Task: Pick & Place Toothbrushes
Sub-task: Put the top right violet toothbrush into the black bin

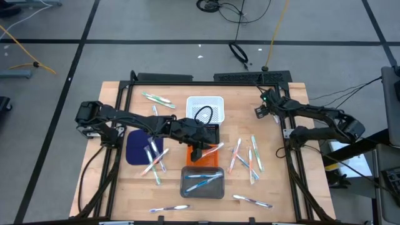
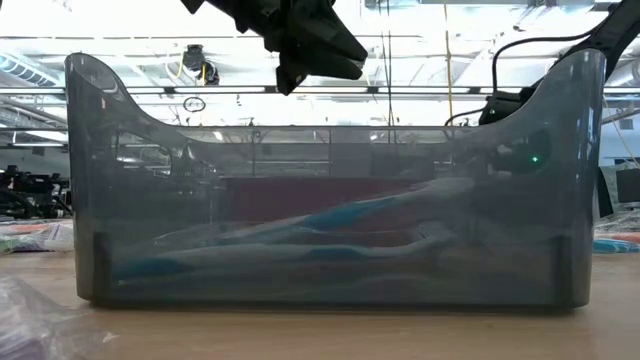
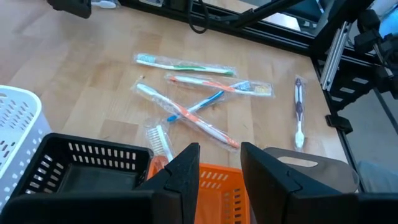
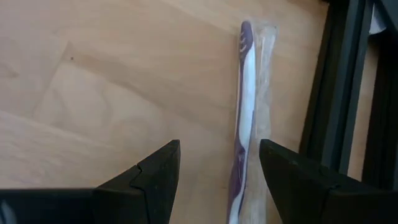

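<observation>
My left gripper (image 1: pixel 199 152) (image 3: pixel 219 163) hangs open over the orange tray (image 1: pixel 203 157), holding nothing. An orange-accented toothbrush (image 1: pixel 213 149) (image 3: pixel 160 142) lies in that tray, its white head resting over the rim. Several wrapped toothbrushes (image 1: pixel 247 156) (image 3: pixel 199 106) lie loose on the wood to the right of it. My right gripper (image 4: pixel 217 162) (image 1: pixel 265 107) is open near the table's far right corner. Below it, off toward one finger, a purple wrapped toothbrush (image 4: pixel 244 118) (image 3: pixel 298 112) lies flat on the table.
White basket (image 1: pixel 205 100), black tray (image 1: pixel 212 134) and clear grey tray (image 1: pixel 202 190) (image 2: pixel 90 200) holding blue-accented toothbrushes (image 2: pixel 330 235) line up with the orange tray. A dark blue mat (image 1: pixel 134 147) carries several toothbrushes; more lie near the far edge (image 1: pixel 157 100) and near edge (image 1: pixel 253 200).
</observation>
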